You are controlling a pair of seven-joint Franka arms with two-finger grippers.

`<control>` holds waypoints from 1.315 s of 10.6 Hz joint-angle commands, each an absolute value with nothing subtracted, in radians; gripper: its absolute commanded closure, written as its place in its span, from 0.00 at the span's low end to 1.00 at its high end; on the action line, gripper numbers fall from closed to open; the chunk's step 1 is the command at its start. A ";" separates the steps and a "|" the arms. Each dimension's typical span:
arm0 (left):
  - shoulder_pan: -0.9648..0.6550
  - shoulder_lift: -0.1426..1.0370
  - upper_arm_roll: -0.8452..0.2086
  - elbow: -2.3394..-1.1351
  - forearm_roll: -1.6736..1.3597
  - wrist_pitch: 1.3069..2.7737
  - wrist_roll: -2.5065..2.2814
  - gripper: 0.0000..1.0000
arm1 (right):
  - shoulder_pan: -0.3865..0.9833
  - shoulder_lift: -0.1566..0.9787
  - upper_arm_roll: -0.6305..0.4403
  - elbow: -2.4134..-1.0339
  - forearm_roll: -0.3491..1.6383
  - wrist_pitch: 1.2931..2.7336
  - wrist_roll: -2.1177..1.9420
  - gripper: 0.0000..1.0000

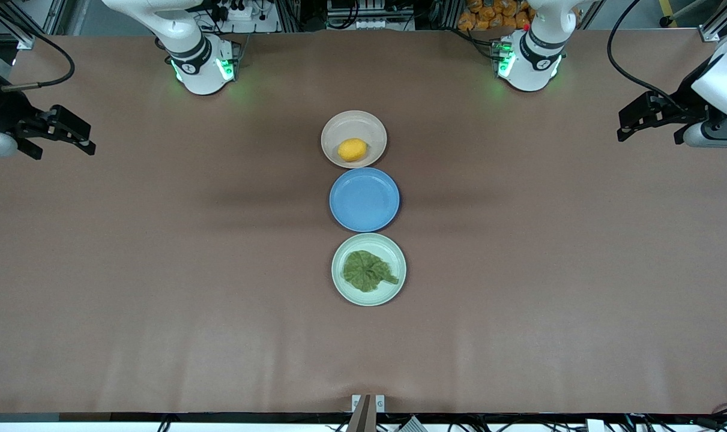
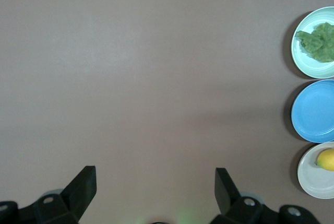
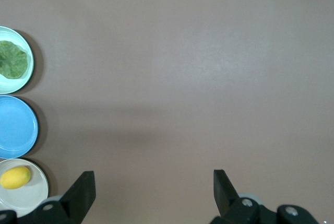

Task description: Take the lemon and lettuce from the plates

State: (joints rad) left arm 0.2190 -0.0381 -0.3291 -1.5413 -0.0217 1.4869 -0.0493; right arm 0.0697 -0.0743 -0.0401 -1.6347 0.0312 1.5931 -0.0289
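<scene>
Three plates stand in a line down the middle of the brown table [image 1: 159, 270], rims nearly touching. Nearest the front camera, the pale mint green plate [image 1: 396, 291] holds the lettuce [image 1: 368, 271], a flat crinkled leaf lying limp on the plate's floor; its ragged outline is roughly round, with a short tongue pointing toward the left arm's end of the table, so it has no strong long axis. Next comes the bright blue plate [image 1: 364, 199], bare. Farthest from the camera, the beige-pink plate [image 1: 352, 127] carries the lemon [image 1: 352, 150], which sits off-centre toward the blue plate, its long axis running across the table between the two arms' ends, tilted slightly.

Both arms wait high at the table's ends, well apart from the plates. The left gripper [image 1: 650, 123] hangs over bare table at its own end, fingers spread wide and empty; the right gripper [image 1: 60, 133] mirrors it at the other end, likewise wide open and holding nothing.

Neither pick looks begun. Judged from this layout, the lemon would be best taken with the fingers closing across its short width, not along its pointed ends, where it could squirt free. The lettuce probably calls for a low pinch at a raised crinkle or the jutting tongue, since a flat leaf offers little to grasp and the fingertips may scrape the plate.
</scene>
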 commanded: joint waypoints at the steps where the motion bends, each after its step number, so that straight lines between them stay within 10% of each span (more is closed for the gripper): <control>1: 0.227 -0.046 -0.334 -1.539 -0.012 1.471 -0.032 0.00 | 0.071 -0.087 -0.043 -1.646 0.029 1.591 -0.040 0.00; 14: -0.099 0.242 -0.345 -1.551 -0.051 1.871 -0.238 0.00 | 0.116 -0.097 -0.002 -1.758 0.043 1.624 0.055 0.00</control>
